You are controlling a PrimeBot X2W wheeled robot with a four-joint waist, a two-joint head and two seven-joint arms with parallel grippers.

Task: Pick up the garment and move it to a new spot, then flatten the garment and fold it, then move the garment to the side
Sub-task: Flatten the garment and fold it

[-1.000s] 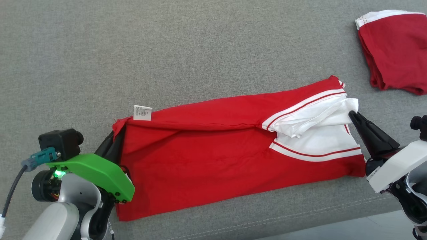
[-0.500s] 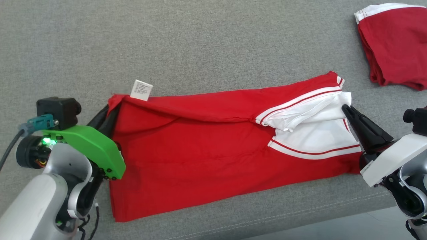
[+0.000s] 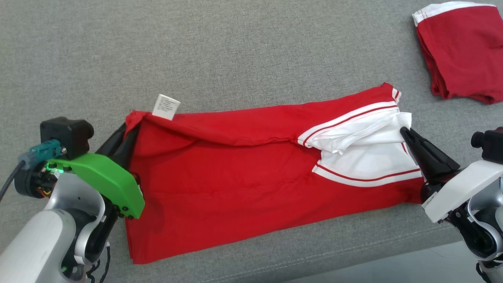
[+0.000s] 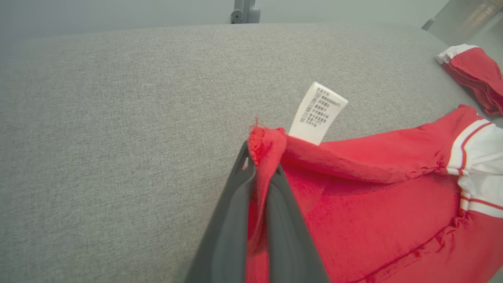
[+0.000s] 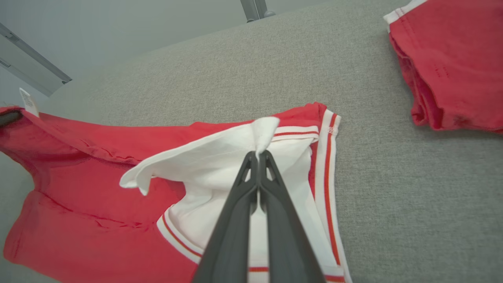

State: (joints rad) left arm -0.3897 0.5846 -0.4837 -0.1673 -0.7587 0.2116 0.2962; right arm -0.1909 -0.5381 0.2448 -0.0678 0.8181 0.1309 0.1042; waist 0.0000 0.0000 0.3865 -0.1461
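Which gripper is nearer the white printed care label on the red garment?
Left. The left gripper pinches the red garment at the corner beside the white care label; the right gripper pinches its white fabric at the opposite end.

The white label (image 4: 317, 114) on the garment (image 4: 373, 212) bears print (unreadably small).

You've got 2 red-and-white garments: 1 spread garment (image 3: 235, 188), 1 folded garment (image 3: 459, 51). 1 white care label (image 3: 166, 107). 2 grippers: left gripper (image 3: 125, 131), right gripper (image 3: 405, 133), 2 dark fingers ea. 1 grey upholstered surface (image 3: 235, 59) under it all.
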